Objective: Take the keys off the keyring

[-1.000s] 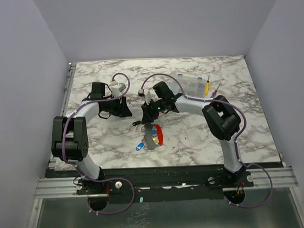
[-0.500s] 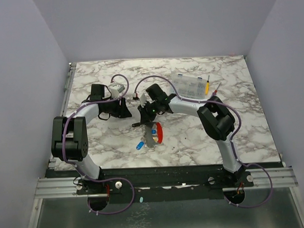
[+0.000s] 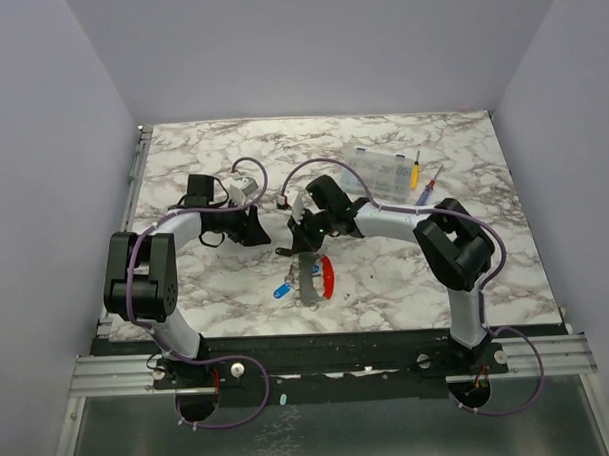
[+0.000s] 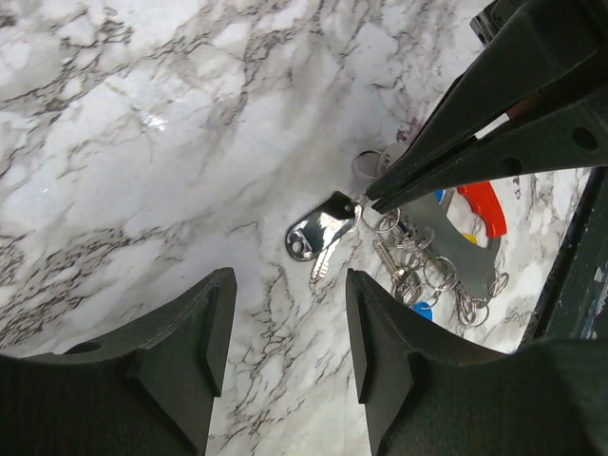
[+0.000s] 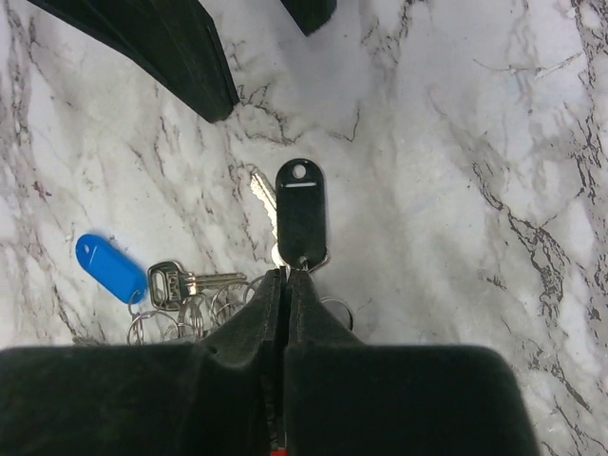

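The keys [image 3: 306,278] lie in a bunch of silvery rings on the marble table. In the right wrist view a silver key [image 5: 180,281], a blue tag [image 5: 108,267] and a black tag [image 5: 300,213] show. My right gripper [image 5: 287,273] is shut on the small keyring at the black tag's near end; it also shows in the top view [image 3: 303,244]. My left gripper [image 4: 285,318] is open and empty, just left of the black tag and the key under it [image 4: 320,237], not touching them. A grey fob and red piece [image 4: 478,204] lie among the rings.
A clear plastic box [image 3: 380,168] stands at the back right, with a yellow-handled screwdriver [image 3: 415,170] and a second screwdriver [image 3: 430,181] beside it. The left gripper's fingers [image 5: 161,43] sit close above the black tag in the right wrist view.
My right gripper has shifted nearer and slightly right, dragging the key bunch with it. My left gripper has moved slightly nearer.
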Available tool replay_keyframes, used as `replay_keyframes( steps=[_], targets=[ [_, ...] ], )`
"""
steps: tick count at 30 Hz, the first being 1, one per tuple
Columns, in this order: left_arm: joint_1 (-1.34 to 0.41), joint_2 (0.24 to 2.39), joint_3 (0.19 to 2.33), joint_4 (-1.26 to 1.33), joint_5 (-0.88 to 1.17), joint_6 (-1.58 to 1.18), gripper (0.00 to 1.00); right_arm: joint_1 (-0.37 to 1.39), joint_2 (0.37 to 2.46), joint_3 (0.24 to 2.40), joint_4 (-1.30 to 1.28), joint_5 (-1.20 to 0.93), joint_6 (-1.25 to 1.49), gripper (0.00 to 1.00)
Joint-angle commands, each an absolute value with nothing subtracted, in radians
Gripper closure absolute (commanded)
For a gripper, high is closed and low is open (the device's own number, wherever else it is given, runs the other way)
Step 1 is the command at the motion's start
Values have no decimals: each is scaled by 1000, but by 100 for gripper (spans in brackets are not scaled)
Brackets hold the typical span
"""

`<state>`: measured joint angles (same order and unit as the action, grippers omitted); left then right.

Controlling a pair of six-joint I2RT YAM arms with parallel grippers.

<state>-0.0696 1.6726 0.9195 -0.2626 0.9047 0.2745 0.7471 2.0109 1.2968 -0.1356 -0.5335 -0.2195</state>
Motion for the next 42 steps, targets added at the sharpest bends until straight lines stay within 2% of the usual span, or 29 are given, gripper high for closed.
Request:
replay_keyframes(
  steps=[1, 17, 22, 33, 37, 42],
  targets=[
    [-92, 1687, 901, -235, 1020, 380, 45, 753, 1939, 1244, -16, -585, -233, 100],
    [-159, 1606, 774, -9, 1082, 421, 44, 728, 1842, 1151, 79, -679, -193, 99],
    [-170, 1551, 675, 266, 1097, 273, 44, 718, 1789, 1120, 89, -728, -187, 99],
    [-242, 1495, 634, 297, 1129, 318, 45, 686, 1703, 1047, 184, -818, -114, 99],
    [-244, 1466, 635, 317, 1139, 290, 49, 670, 1688, 1005, 278, -859, -59, 99],
    [-245, 1456, 641, 320, 1180, 267, 60, 630, 1693, 935, 488, -903, 86, 99]
  ],
)
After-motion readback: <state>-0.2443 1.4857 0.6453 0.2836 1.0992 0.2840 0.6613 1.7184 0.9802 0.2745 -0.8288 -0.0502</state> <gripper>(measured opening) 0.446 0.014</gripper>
